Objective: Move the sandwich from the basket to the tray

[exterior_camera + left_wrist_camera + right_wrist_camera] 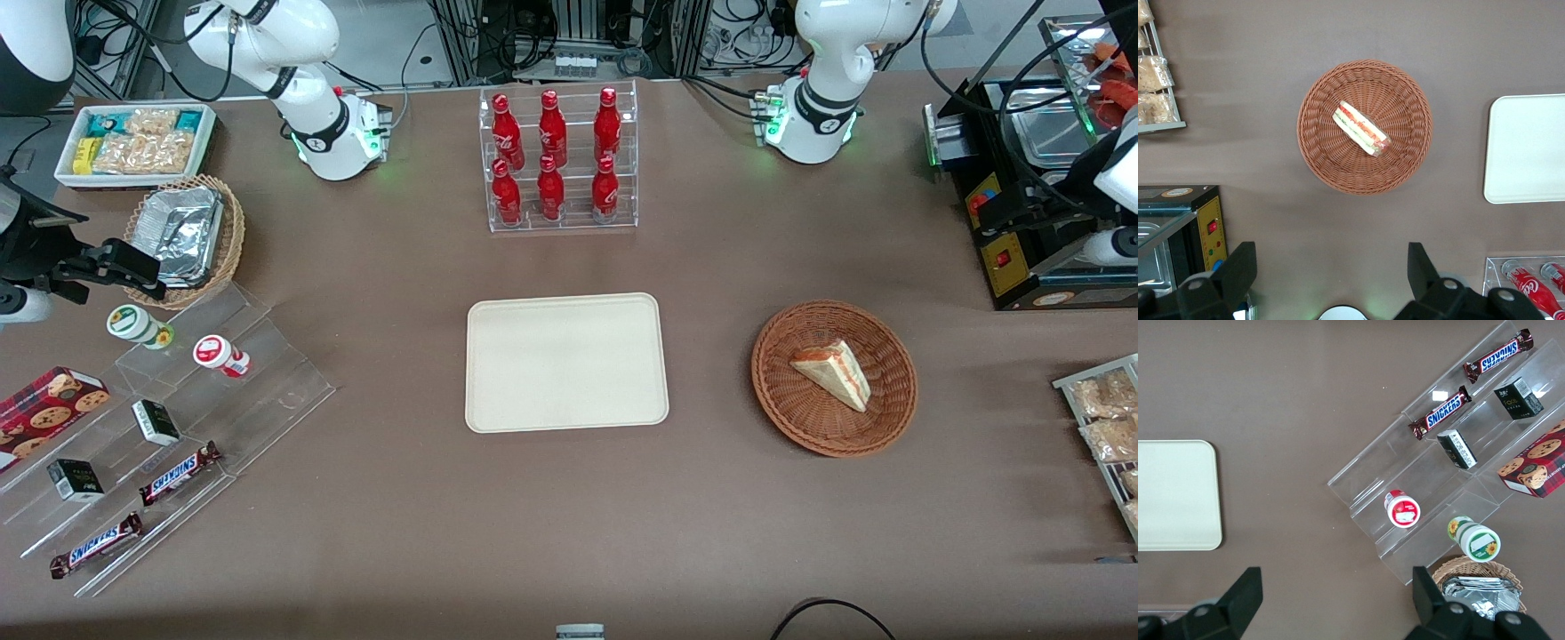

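Sandwich point(1361, 128) in basket point(1318, 157), below open gripper point(1331, 267)

Table point(400, 533): one wide surface under a plain brown cloth, mildly creased.
Light: even, from overhead; soft shadows only.
Backdrop: past the table's edge, metal frame uprights point(453, 40) and tangled black cables point(738, 36) over a grey floor.
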